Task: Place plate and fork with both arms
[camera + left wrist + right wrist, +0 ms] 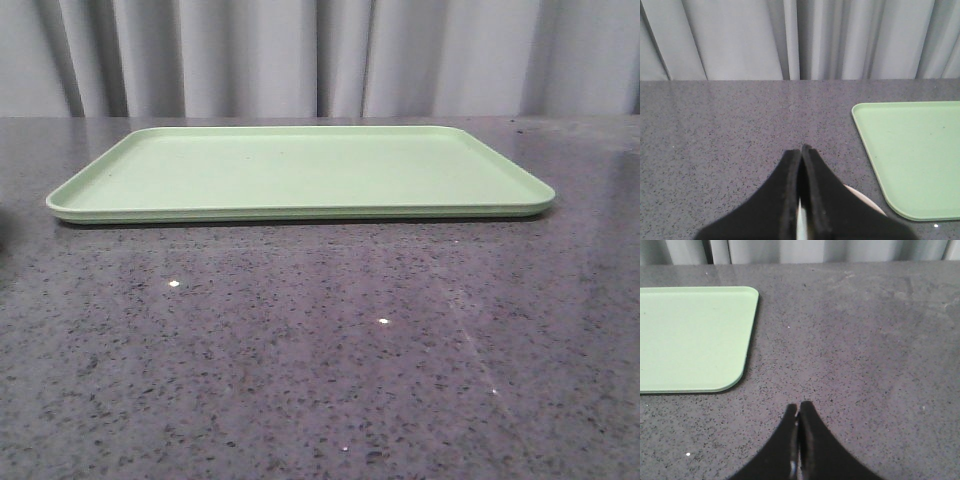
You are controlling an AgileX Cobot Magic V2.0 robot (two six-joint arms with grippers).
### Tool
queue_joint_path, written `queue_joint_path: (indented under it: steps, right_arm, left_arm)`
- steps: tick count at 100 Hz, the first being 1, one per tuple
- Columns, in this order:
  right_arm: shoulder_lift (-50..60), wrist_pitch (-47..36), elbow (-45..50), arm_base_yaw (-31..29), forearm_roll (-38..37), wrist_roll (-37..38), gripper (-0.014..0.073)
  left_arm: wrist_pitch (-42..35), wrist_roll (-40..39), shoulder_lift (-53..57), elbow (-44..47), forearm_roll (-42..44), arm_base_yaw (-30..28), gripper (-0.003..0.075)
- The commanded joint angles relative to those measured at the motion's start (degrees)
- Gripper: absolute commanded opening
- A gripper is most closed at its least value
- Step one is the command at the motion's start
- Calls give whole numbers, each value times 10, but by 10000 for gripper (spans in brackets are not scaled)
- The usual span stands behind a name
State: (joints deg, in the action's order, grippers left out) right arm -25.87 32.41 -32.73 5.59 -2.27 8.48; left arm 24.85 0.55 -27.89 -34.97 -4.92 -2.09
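In the left wrist view my left gripper [801,149] is shut, its black fingers pressed tip to tip over the grey table. A curved pale pink edge of the plate [866,201] shows just beside and under the fingers; most of the plate is hidden by them. A pale sliver shows in the slit between the fingers lower down. In the right wrist view my right gripper [798,407] is shut and empty over bare table. The yellow fork is out of view. Neither arm shows in the front view.
A flat rectangular light green tray [300,170] lies empty on the dark speckled table at the middle back. It also shows in the left wrist view [910,150] and the right wrist view [690,340]. Grey curtains hang behind the table.
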Motion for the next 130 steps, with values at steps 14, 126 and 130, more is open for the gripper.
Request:
queue_joint_path:
  steps: [14, 126, 130]
  right_arm:
    - [-59, -15, -48, 0, 0, -5, -58]
    - [-69, -25, -48, 0, 2, -5, 486]
    - [-69, -25, -48, 0, 2, -5, 486]
  left_arm:
    - [-43, -6, -48, -38, -2, -1, 36]
    - [123, -64, -136, -127, 80, -119, 452]
    - [133, -64, -148, -135, 84, -128, 452]
